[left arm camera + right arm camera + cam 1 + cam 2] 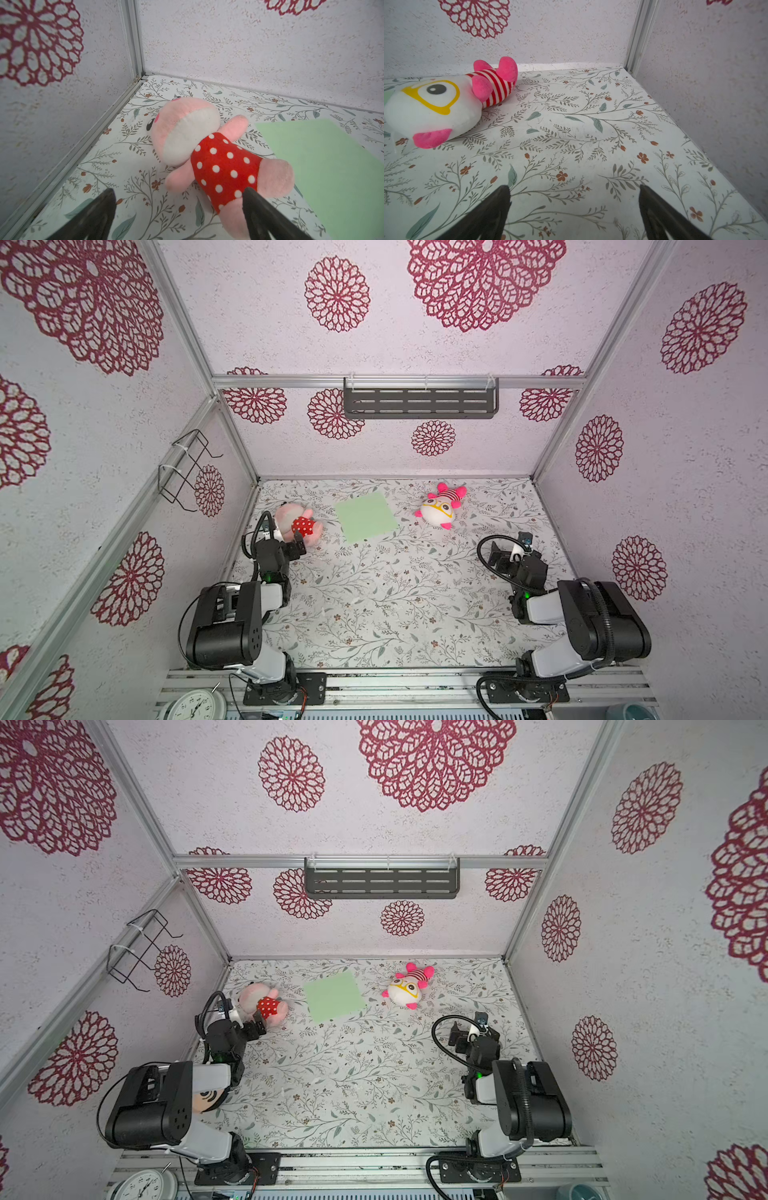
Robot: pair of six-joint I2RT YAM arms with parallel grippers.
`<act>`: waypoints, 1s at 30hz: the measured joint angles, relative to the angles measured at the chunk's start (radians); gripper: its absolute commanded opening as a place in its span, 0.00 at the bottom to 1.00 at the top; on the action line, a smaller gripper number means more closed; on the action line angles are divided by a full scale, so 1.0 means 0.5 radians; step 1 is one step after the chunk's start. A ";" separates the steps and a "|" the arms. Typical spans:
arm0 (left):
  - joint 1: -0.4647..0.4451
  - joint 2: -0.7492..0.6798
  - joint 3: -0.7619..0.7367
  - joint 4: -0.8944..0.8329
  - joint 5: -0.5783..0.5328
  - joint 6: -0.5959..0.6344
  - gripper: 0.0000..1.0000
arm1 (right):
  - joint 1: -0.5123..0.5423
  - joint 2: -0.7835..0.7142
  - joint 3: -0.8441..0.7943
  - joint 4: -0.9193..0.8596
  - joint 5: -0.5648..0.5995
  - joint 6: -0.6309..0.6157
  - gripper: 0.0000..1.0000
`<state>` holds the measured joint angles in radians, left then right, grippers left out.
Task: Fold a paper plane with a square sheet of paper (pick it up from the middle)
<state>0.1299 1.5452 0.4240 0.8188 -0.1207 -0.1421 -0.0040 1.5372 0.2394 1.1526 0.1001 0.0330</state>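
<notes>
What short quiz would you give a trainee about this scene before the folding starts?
1. True or false: the square sheet of paper lies between the pink plush toy and the white plush toy.
2. The left hand is: A open; B shut on the paper; C shut on a toy.
3. Fill in: the pink plush toy's red dress has white ____.
Key: 1 true; 2 A; 3 dots.

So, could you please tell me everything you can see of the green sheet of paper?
The square sheet of paper is thin, pale mint green, unfolded, with no crease visible. It lies flat, turned askew, toward the back of the floral table, between the pink plush toy and the white plush toy, touching neither.
</notes>
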 measured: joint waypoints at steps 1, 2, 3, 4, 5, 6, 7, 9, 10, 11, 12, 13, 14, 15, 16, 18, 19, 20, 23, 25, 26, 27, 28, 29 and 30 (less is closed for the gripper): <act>0.000 0.000 0.000 0.000 0.000 0.000 0.97 | 0.000 0.000 0.000 -0.001 -0.001 -0.002 0.99; 0.000 0.000 0.000 0.000 0.000 0.000 0.97 | 0.000 0.000 0.000 -0.001 -0.001 -0.008 0.99; 0.000 0.000 0.000 0.000 0.000 0.000 0.97 | 0.000 0.000 0.000 0.000 -0.001 -0.011 0.99; 0.000 0.000 0.000 0.000 0.000 0.000 0.97 | 0.000 0.000 0.000 -0.001 -0.001 -0.012 0.99; 0.000 0.000 0.000 -0.001 0.000 0.000 0.97 | 0.000 0.000 0.000 -0.001 -0.001 -0.012 0.99; 0.000 0.000 0.000 0.000 0.000 0.000 0.97 | 0.000 0.000 0.000 -0.001 0.000 -0.012 0.99; 0.000 0.000 0.000 -0.001 0.000 0.000 0.97 | 0.000 0.000 0.000 -0.001 0.000 -0.013 0.99; 0.000 0.000 0.000 0.000 0.000 0.000 0.97 | 0.000 -0.001 0.000 0.000 -0.001 -0.013 0.99; 0.000 0.000 0.000 0.000 0.000 0.000 0.97 | 0.000 0.000 0.000 -0.001 -0.001 -0.013 0.99; 0.000 0.000 0.000 -0.001 0.000 0.000 0.97 | 0.000 0.000 0.000 0.000 -0.001 -0.013 0.99; 0.000 0.000 0.000 0.000 0.000 0.000 0.97 | 0.000 0.000 0.000 -0.001 -0.001 -0.013 0.99; 0.000 0.000 0.000 -0.001 0.000 0.000 0.97 | 0.000 0.000 0.000 -0.001 -0.001 -0.013 0.99; 0.000 0.000 0.000 0.000 0.000 0.000 0.97 | 0.000 0.000 0.000 -0.001 -0.001 -0.013 0.99; 0.000 0.000 0.000 -0.001 0.000 0.000 0.97 | 0.000 -0.001 0.000 -0.001 -0.001 -0.013 0.99; 0.000 0.000 0.000 -0.001 0.000 0.000 0.97 | 0.000 0.000 0.000 -0.001 -0.001 -0.013 0.99; 0.000 0.000 0.000 -0.001 0.000 0.000 0.97 | 0.000 0.000 0.000 -0.001 -0.001 -0.013 0.99; 0.000 0.000 0.000 -0.001 0.000 0.000 0.97 | 0.000 0.000 0.000 -0.002 0.000 -0.013 0.99; 0.000 0.000 0.000 0.000 0.000 0.000 0.97 | 0.000 0.000 0.000 -0.002 0.000 -0.013 0.99; 0.000 0.000 0.000 0.000 0.000 0.000 0.97 | 0.000 0.000 0.000 -0.002 -0.001 -0.013 0.99; 0.000 0.000 0.000 0.001 0.000 0.000 0.97 | 0.000 -0.001 0.000 -0.002 -0.001 -0.013 0.99; 0.000 0.000 0.000 0.005 0.000 0.000 0.97 | 0.000 -0.001 0.000 -0.002 -0.001 -0.014 0.99; 0.000 -0.001 -0.001 0.014 0.000 0.000 0.97 | 0.000 -0.013 0.000 -0.017 0.001 -0.014 0.99; 0.000 -0.008 -0.001 0.014 0.000 0.000 0.97 | 0.001 -0.050 0.000 -0.060 0.004 -0.014 0.99; 0.000 -0.022 -0.002 0.005 -0.001 0.000 0.97 | 0.002 -0.105 0.002 -0.124 0.009 -0.014 0.99; 0.000 -0.056 -0.002 -0.023 -0.003 0.000 0.97 | 0.004 -0.181 0.014 -0.209 0.018 -0.013 0.99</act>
<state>0.1299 1.5169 0.4229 0.8074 -0.1223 -0.1421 -0.0021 1.4467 0.2462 1.0481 0.1093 0.0265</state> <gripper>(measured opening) 0.974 0.989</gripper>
